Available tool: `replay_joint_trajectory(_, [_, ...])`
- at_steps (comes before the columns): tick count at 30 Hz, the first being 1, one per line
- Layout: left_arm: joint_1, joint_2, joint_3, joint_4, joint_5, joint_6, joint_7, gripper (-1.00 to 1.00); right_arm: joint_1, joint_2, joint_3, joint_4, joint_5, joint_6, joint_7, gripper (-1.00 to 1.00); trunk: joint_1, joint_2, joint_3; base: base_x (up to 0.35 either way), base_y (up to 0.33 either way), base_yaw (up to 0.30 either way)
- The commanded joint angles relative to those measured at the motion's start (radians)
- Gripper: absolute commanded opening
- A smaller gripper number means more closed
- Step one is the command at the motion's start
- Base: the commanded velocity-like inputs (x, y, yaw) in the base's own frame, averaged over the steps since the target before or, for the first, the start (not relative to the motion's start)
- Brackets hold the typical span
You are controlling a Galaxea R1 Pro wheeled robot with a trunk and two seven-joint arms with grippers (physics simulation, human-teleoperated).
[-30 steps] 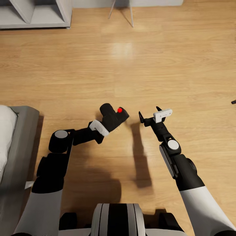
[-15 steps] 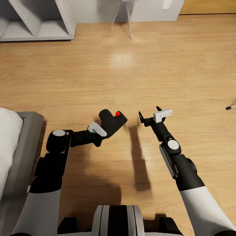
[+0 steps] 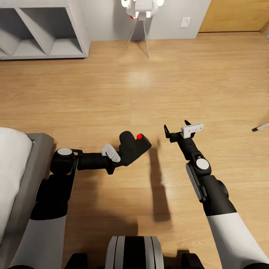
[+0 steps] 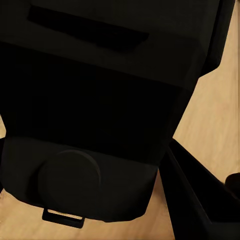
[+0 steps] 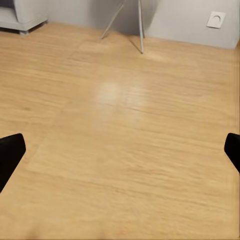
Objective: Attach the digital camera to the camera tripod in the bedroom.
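A light wood floor (image 3: 157,86) is spread ahead, with a grey wall behind. The digital camera (image 3: 132,146) is held tight in the left gripper (image 3: 123,151). The right gripper (image 3: 176,129) is wide open and empty. The camera should be kept level while carried

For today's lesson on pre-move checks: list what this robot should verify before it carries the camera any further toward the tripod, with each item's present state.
1. Digital camera held in the left gripper: ok, it sits at the arm's end above the floor.
2. Grip firmness: cannot tell, the camera body hides the fingers.
3. Right gripper free: ok, open and holding nothing.
4. Wood floor ahead: ok, bare up to the white lamp.
5. Tripod located: cannot tell; a thin grey leg at the right edge may be it.
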Motion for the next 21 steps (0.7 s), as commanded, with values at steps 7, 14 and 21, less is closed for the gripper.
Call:
replay_joint_trajectory(7, [-0.001, 0.004, 0.033, -0.001, -0.009, 0.009, -0.012, -1.0, 0.0, 0.0, -0.006, -0.001, 0.007, -0.003, 0.002, 1.0, -0.003, 0.001, 0.027, 0.0, 0.0, 0.0])
replay_joint_trajectory(14, [-0.001, 0.003, 0.102, -0.001, -0.009, 0.011, -0.009, -1.0, 0.0, 0.0, -0.007, -0.001, 0.007, -0.002, 0.002, 1.0, -0.006, 0.003, 0.054, 0.0, 0.0, 0.0])
replay_joint_trajectory(21, [-0.001, 0.001, 0.142, -0.001, -0.009, 0.018, -0.014, -1.0, 0.0, 0.0, -0.009, -0.002, 0.006, 0.001, 0.002, 1.0, -0.01, 0.005, 0.081, 0.0, 0.0, 0.0])
